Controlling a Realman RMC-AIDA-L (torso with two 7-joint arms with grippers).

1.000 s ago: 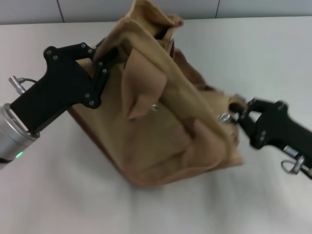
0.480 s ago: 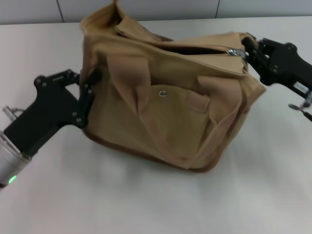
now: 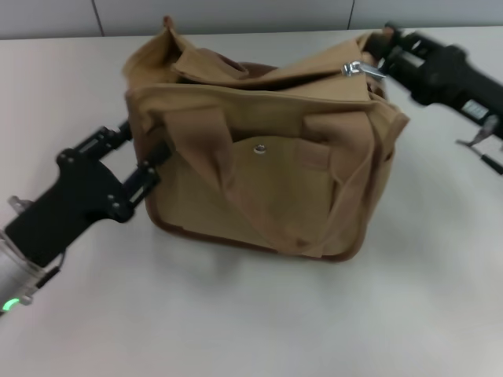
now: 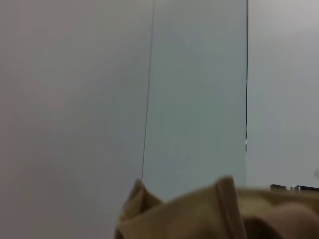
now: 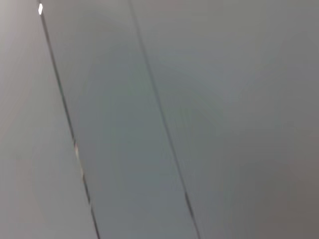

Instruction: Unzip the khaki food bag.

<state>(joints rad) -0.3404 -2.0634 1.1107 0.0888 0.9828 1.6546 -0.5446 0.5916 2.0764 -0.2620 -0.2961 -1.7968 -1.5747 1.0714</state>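
Observation:
The khaki food bag (image 3: 267, 173) stands upright mid-table in the head view, with a web handle (image 3: 200, 141) draped over the front pocket and its metal snap (image 3: 259, 148). My left gripper (image 3: 143, 148) is at the bag's left end, its fingers spread and touching the brown-edged corner. My right gripper (image 3: 379, 59) is at the bag's top right corner, where the silver zipper pull (image 3: 358, 69) reaches its tip. The bag's top fabric is folded over, hiding the zipper line. The left wrist view shows only a strip of the bag's fabric (image 4: 199, 214).
The bag sits on a pale table (image 3: 236, 314) with a grey panelled wall (image 3: 220, 14) behind it. The right wrist view shows only grey panels (image 5: 159, 119).
The bag, tilted and lifted a second ago, has come down and stands upright. My right gripper moved up and back with the zipper pull. My left gripper dropped lower at the bag's left end.

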